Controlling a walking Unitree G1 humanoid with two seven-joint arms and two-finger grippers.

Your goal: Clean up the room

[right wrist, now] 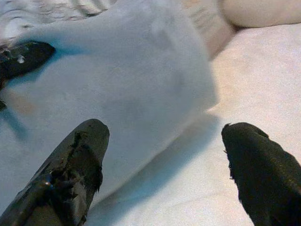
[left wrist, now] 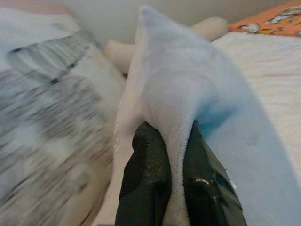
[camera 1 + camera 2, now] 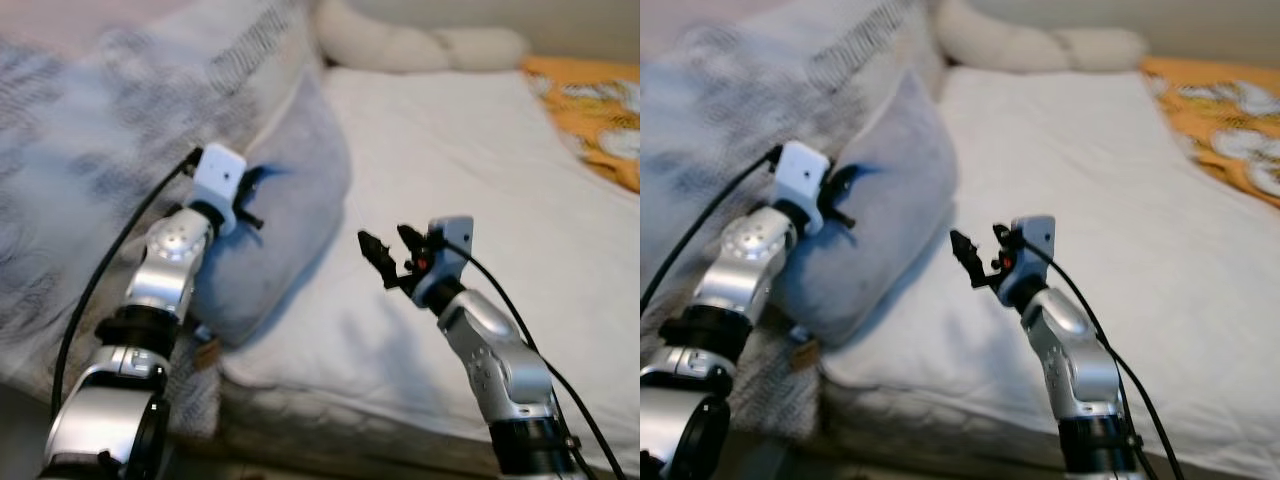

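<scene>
Left claw (image 2: 175,188) pinched on a fold of the grey pillow (image 3: 290,200) at bed (image 3: 450,150) edge, right claw (image 3: 392,255) wide open, empty beside it; best to lift slowly, support underside with right.

Silver arms (image 3: 170,265), black cables (image 3: 100,280), white wrist cameras (image 3: 218,178).

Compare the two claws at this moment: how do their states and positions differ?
The left claw is shut on a fold of the grey pillow; the right claw is open and holds nothing. The left presses into the pillow, while the right hovers over the white mattress beside it. Both have black fingers.
</scene>
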